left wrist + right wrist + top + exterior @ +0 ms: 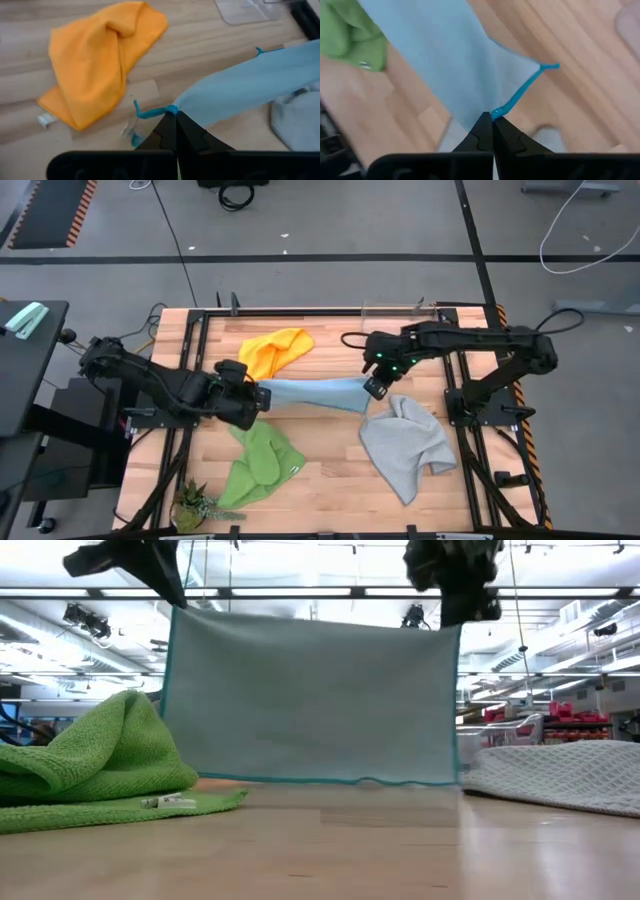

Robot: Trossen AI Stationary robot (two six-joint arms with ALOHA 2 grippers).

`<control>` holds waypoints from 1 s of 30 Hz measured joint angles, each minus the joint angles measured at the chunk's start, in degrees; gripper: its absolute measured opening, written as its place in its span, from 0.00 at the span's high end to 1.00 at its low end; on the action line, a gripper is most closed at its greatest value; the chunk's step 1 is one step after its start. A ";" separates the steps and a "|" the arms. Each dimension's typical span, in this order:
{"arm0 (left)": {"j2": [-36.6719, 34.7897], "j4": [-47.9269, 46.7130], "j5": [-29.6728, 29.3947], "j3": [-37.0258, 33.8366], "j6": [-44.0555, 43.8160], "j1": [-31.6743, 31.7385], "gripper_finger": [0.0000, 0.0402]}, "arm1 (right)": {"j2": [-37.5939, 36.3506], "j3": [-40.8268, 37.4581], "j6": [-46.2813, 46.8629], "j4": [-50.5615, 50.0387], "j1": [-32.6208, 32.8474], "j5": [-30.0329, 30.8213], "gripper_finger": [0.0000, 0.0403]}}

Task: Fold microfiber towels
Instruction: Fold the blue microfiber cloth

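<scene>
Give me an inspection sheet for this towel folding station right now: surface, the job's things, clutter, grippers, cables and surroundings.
Surface: wooden table, inside a black frame.
Job's things: light blue towel held up stretched between both grippers, lower edge at the tabletop; yellow-orange towel crumpled at the far side; green towel bunched near the left front; grey towel crumpled on the right.
Clutter: small potted plant at the front left corner; clear plastic piece at the far edge.
Grippers: left gripper shut on one corner of the blue towel; right gripper shut on another corner.
Cables: black cable and white cable on the floor.
Surroundings: grey floor, ceiling lights in the low view.
</scene>
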 joint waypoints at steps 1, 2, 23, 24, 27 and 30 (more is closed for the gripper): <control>0.00 0.11 0.05 0.00 1.03 0.74 1.00 | 0.58 -0.01 -1.24 0.34 -0.27 0.30 1.00; 0.00 0.12 0.03 0.00 1.74 1.39 1.00 | 0.93 -0.02 -2.28 0.62 -0.40 0.98 1.00; -0.37 12.73 16.61 0.02 40.35 31.95 1.00 | -3.42 0.00 -10.33 4.08 -13.04 5.16 1.00; -0.33 12.79 16.59 0.02 40.74 32.45 1.00 | -3.42 0.00 -10.50 4.14 -12.64 6.02 1.00; -0.15 13.13 17.04 0.02 43.36 34.24 1.00 | -3.45 0.00 -10.73 4.99 -12.47 7.09 1.00; -0.17 13.04 19.81 0.02 45.04 36.91 1.00 | -3.84 0.00 -10.65 4.83 -13.47 7.24 1.00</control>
